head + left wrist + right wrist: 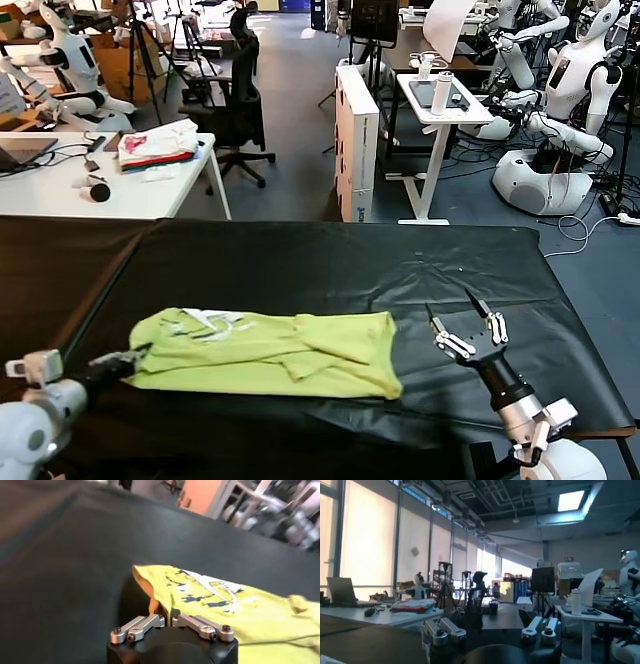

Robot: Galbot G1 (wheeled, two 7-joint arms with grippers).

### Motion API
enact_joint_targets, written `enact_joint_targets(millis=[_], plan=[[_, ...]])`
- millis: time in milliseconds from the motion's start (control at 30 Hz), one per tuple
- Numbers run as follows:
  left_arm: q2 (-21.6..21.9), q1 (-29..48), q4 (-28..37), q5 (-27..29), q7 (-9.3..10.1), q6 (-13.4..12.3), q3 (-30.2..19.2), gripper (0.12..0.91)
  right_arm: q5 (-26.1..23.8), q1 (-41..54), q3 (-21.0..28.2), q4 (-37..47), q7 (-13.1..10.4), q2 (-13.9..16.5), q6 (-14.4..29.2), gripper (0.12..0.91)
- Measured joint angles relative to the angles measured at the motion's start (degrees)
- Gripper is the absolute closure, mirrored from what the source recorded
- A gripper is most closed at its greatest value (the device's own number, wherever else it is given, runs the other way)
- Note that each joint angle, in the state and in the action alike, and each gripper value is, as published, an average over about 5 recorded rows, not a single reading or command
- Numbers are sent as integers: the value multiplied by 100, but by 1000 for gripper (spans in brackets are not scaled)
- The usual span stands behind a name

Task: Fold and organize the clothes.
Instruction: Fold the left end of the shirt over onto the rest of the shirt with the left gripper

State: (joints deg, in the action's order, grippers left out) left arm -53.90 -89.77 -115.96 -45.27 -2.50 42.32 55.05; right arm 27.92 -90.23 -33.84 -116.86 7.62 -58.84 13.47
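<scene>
The light yellow-green T-shirt [270, 352] lies folded lengthwise on the black table cover [300, 260], its pale print showing near the left end. My left gripper [133, 360] is at that left end, shut on the shirt's edge. In the left wrist view the fabric edge [150, 597] is pinched between the closed fingers of the left gripper [168, 620], and the rest of the shirt [250, 615] stretches away. My right gripper [450, 303] hovers open just to the right of the shirt, above the table, holding nothing. Its wrist view shows the right gripper [487, 627] tilted up toward the room.
A white desk [60, 190] behind the table on the left carries a stack of folded white, pink and red clothes [157, 147]. An office chair [240, 90], a white side table [440, 110] and other robots [560, 100] stand beyond the table's far edge.
</scene>
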Motion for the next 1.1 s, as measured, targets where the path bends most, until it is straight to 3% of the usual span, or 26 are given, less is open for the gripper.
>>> enact_joint_targets(millis=[200,400,533,633,1100], plan=[[-93,-187,-281,509,23,-57,126,850,-64,-18,-46,16,-192,-61,-134,118],[-490,-159,-862,-306,401,-10,-183,850,-93,-137,-212,69,-330,-144,-282,118],[-870,-42,-1215,-1045,642,-10,-667,850,-154,-217,-315,121,-332,-195,-294,118],[-1157,69,-1328,-1189,741,-10,-1092,850,-228,-260,-343,131,-330,-245,-296,118],[-2365,725,-974,-284,813,-13,-3018,850,-488,-480,-419,39,-297,-482,-292,118]])
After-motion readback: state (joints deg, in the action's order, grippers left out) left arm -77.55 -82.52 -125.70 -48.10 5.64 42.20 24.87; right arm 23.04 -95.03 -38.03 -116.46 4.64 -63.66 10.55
